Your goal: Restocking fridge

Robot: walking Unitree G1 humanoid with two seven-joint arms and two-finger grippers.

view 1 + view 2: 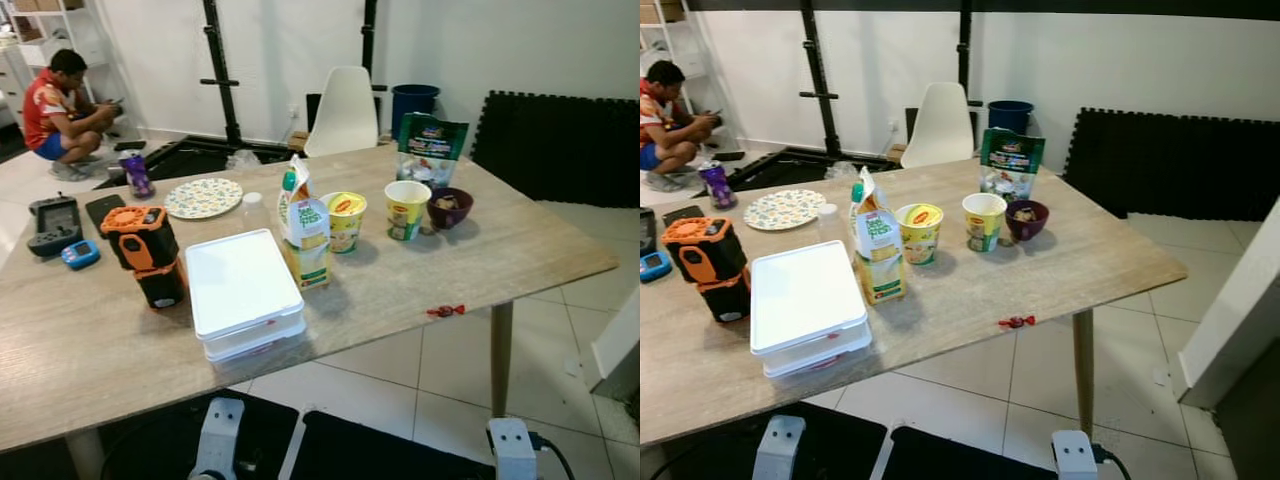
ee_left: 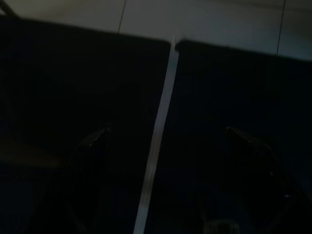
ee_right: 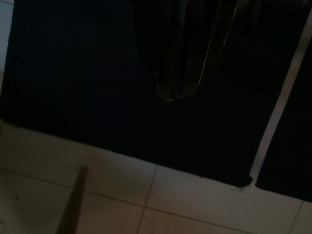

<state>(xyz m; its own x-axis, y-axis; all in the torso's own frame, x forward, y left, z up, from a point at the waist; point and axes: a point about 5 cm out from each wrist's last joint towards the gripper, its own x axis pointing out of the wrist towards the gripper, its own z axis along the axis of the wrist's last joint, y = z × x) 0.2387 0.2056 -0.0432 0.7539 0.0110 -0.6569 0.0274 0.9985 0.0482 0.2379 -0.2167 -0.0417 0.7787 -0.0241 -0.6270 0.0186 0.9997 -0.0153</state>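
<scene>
Centrally, a rectangular white plastic box [image 1: 243,288] sits on the wood-grain table [image 1: 520,250] beside a gabled carton [image 1: 305,240]; left gripper [image 2: 165,141] spread, right gripper [image 3: 175,92] clenched.

Upright closed juice carton [image 1: 305,232] beside white lidded container [image 1: 243,290]

Table [image 1: 520,250]: matt wood-grain top. Box [image 1: 243,285]: smooth white plastic. Carton [image 1: 304,235]: printed paper. Bag [image 1: 431,148]: glossy. Floor [image 1: 450,380]: shiny tile.
</scene>
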